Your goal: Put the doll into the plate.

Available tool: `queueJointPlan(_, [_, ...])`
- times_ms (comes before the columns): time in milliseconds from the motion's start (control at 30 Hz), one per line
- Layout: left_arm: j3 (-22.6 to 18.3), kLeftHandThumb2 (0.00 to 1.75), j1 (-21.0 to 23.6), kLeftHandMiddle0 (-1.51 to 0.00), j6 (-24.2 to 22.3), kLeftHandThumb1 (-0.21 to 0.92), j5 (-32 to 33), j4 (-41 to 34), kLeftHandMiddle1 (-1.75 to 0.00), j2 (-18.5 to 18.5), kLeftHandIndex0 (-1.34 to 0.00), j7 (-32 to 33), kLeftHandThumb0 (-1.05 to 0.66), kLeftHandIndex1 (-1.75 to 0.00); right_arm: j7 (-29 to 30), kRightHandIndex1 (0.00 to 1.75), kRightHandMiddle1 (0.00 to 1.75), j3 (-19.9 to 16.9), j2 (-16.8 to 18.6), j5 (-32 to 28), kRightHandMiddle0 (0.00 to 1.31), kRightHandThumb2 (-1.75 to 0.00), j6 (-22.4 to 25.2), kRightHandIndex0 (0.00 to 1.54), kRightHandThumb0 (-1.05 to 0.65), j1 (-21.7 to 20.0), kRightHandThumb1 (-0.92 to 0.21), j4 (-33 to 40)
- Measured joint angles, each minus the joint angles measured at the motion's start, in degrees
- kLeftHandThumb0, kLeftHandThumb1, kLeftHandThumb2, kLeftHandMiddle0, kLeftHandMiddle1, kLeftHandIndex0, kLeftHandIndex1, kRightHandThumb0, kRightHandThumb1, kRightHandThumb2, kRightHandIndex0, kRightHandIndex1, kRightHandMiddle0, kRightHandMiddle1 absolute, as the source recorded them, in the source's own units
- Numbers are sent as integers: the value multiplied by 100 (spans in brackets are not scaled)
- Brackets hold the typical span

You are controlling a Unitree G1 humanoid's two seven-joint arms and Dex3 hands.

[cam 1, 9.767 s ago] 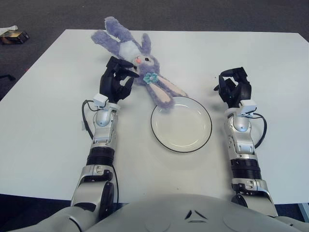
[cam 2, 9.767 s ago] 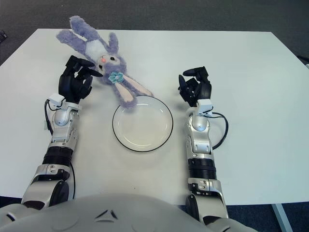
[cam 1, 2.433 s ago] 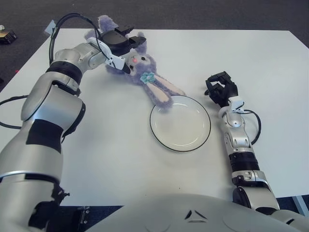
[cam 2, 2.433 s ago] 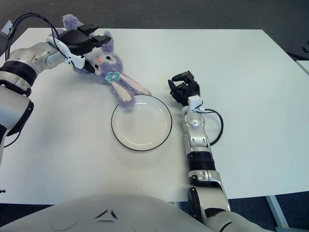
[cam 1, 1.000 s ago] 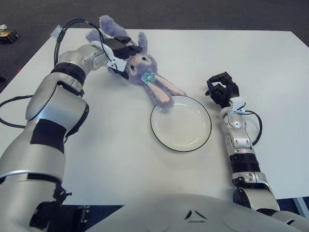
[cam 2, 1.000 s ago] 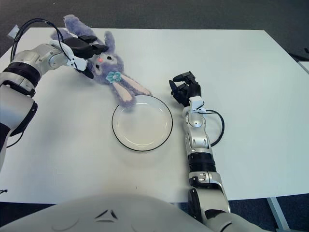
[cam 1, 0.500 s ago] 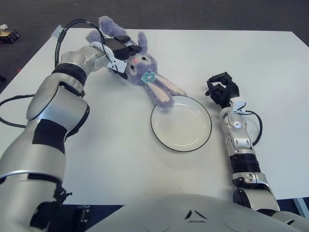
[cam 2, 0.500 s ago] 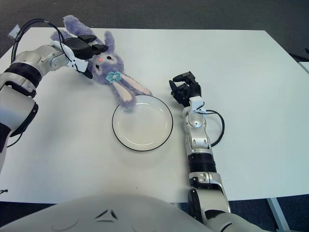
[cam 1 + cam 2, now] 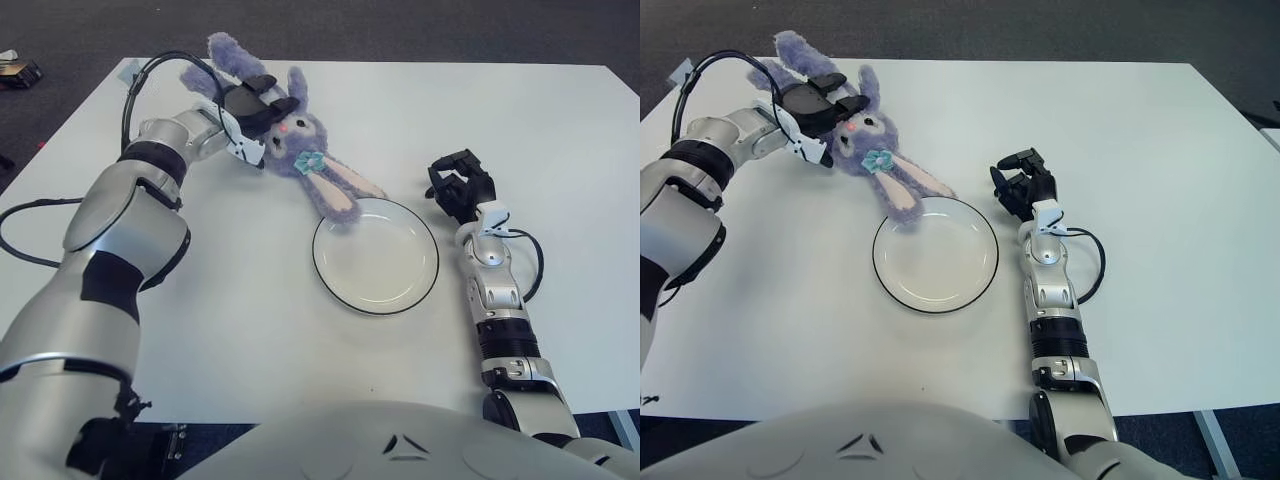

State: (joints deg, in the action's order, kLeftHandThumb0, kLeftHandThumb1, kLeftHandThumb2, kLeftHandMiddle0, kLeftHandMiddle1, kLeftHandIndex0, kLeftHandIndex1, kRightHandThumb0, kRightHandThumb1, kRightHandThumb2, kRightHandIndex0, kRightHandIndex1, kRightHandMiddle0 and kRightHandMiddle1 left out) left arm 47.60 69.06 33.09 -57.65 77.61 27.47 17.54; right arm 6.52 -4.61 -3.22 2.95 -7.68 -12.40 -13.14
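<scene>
One plush doll (image 9: 295,150), soft, light, limp; lay under the left hand (image 9: 255,105), ears trailing toward the plate (image 9: 375,256). Left fingers spread over its head: best hold, judged. Right hand (image 9: 458,186) curled, empty, beside the plate.

A white surface (image 9: 300,330) fills most of the view, its far edge running across at 12 o'clock. Beyond that edge lies dark grey carpet floor (image 9: 400,30). On the floor at about 10 o'clock, at the left border of the left eye view, sits a small dark object (image 9: 20,72) with something pale just beside it; what it is cannot be told.
</scene>
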Motion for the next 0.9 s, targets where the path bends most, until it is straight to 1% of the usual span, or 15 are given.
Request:
queueJointPlan(267, [169,0,-101,-5,-367,82,-165,34,-1,-173,-22,570,-80,-4,-3,150,148,10,-1,1,46,-28,36,72,-36,42,-92,83])
queueJointPlan(400, [221,0,-117,-5,-429,82,-194,44,-1,-208,-23,715,-80,-4,-3,150,148,13,-1,1,46,-28,47,73,-36,44,-92,97])
queueJointPlan(667, [477,0,-150,-15,-810,81,-417,71,-2,-310,-27,1206,-76,-3,-3,150,148,40,-1,8,46,-28,150,73,-36,96,-92,206])
queueJointPlan(900, [795,0,-162,-22,-1246,81,-718,96,-3,-396,-34,1646,-74,-6,-1,151,149,58,-1,11,46,-28,189,73,-36,128,-92,265])
